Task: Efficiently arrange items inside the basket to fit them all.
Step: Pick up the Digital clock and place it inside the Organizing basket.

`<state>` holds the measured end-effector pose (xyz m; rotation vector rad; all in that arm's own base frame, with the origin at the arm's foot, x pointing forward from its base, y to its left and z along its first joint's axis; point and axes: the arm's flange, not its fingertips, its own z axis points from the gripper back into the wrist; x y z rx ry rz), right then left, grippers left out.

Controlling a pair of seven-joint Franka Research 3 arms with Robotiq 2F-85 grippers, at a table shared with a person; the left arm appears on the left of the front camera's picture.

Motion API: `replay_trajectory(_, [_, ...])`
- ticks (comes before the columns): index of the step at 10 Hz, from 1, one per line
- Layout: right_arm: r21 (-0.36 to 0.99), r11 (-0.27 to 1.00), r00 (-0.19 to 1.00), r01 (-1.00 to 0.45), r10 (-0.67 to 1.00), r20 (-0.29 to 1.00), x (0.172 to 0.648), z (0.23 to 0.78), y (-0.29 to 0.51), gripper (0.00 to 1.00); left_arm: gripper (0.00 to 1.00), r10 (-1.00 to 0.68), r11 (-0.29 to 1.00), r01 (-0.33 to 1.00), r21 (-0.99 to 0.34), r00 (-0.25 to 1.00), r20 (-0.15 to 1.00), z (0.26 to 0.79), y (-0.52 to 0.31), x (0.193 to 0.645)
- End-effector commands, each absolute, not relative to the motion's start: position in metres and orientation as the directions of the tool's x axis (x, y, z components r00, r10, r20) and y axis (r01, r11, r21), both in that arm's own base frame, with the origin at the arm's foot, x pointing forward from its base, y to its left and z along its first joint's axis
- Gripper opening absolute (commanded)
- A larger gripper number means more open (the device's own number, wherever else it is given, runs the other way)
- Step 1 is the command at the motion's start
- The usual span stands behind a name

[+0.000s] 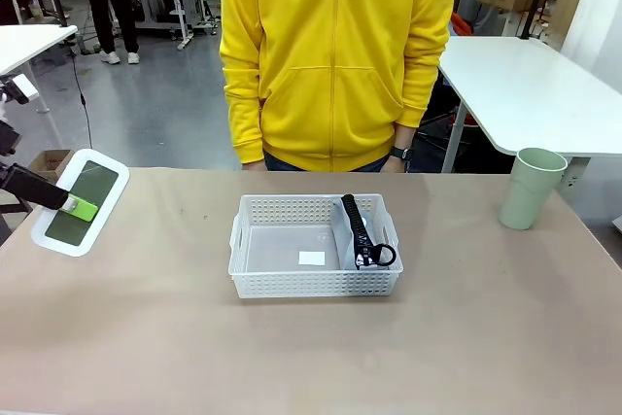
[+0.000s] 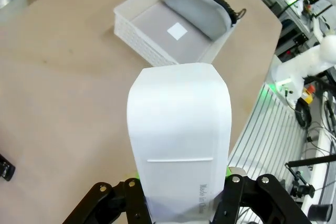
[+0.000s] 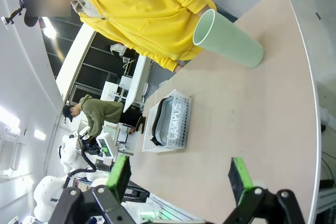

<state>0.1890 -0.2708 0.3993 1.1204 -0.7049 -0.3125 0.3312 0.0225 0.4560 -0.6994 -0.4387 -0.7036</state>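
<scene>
Counts one item of four packed, the grey pouch (image 1: 362, 232) at the right end of the basket (image 1: 292, 284) — white device (image 2: 178, 129) clamped in the left gripper (image 1: 76, 206) at the tabletop's left edge, green cup (image 1: 530, 187) waiting near its far right corner, right gripper (image 3: 181, 174) wide open, empty.

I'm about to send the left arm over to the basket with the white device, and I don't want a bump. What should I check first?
1. Grip: ok, the left claw clamps the white device by its sides.
2. Landing spot: ok, the basket floor is bare left of the grey pouch.
3. Pouch position: ok, on edge along the basket's right end.
4. People: ok, the person's hands are at the far table edge, away from the basket.
5. Other arm: ok, the right claw is open and empty; the green cup stands upright to the basket's right.
6. Device fits beside pouch: cannot tell.
</scene>
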Motion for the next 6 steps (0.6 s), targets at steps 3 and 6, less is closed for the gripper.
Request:
replay_trajectory(3, [0.894,0.425,0.728,-0.146,-0.566,0.387,0.191,0.401,-0.270,1.00,0.51,-0.652,0.662,0.729,-0.175,0.675,0.345,0.491,-0.133,0.392])
replay_trajectory(6, [0.894,0.425,0.728,-0.146,-0.566,0.387,0.191,0.401,-0.270,1.00,0.51,-0.740,0.610,0.781,-0.136,0.623,0.254,0.469,-0.245,0.425])
